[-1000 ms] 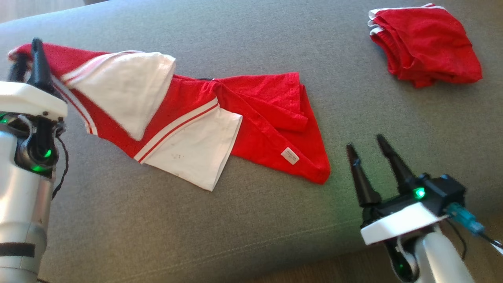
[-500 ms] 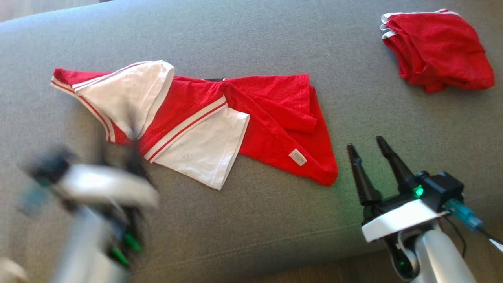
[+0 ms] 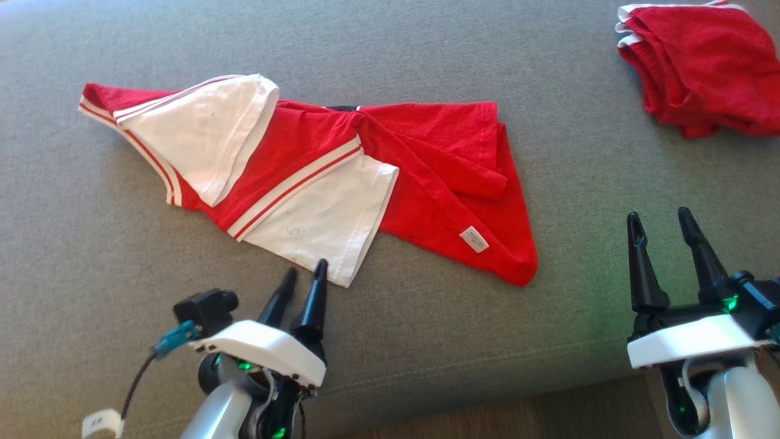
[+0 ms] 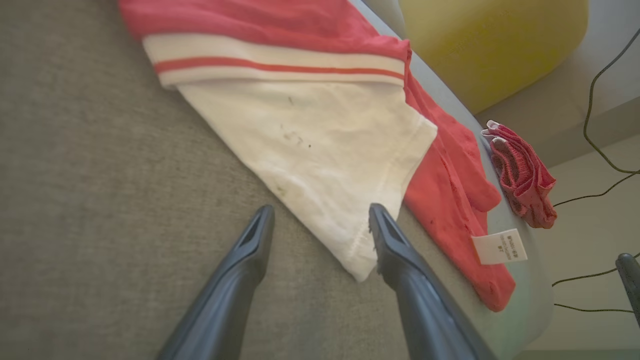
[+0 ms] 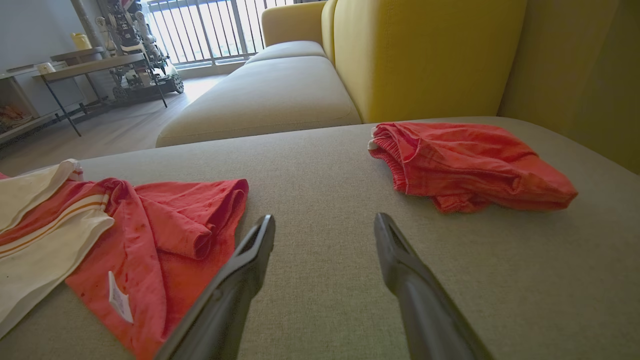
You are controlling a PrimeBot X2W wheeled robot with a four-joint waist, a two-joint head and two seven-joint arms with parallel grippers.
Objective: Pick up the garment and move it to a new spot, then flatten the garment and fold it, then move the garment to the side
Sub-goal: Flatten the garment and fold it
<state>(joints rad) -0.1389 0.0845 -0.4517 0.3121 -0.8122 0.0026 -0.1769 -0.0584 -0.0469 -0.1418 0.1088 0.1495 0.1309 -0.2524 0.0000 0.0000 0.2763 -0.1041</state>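
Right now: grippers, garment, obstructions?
Left gripper open at white sleeve corner. Right gripper open, empty. Red-and-white shirt rumpled on grey cushion. Folded red garment apart, right.

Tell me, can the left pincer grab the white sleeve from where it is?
Probably yes. The left pincer is open, and the corner of the white sleeve lies right at its fingertips on the grey cushion, with nothing between them.

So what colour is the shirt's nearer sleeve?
The sleeve is white, with a red-striped white band; clearest in left wrist view.
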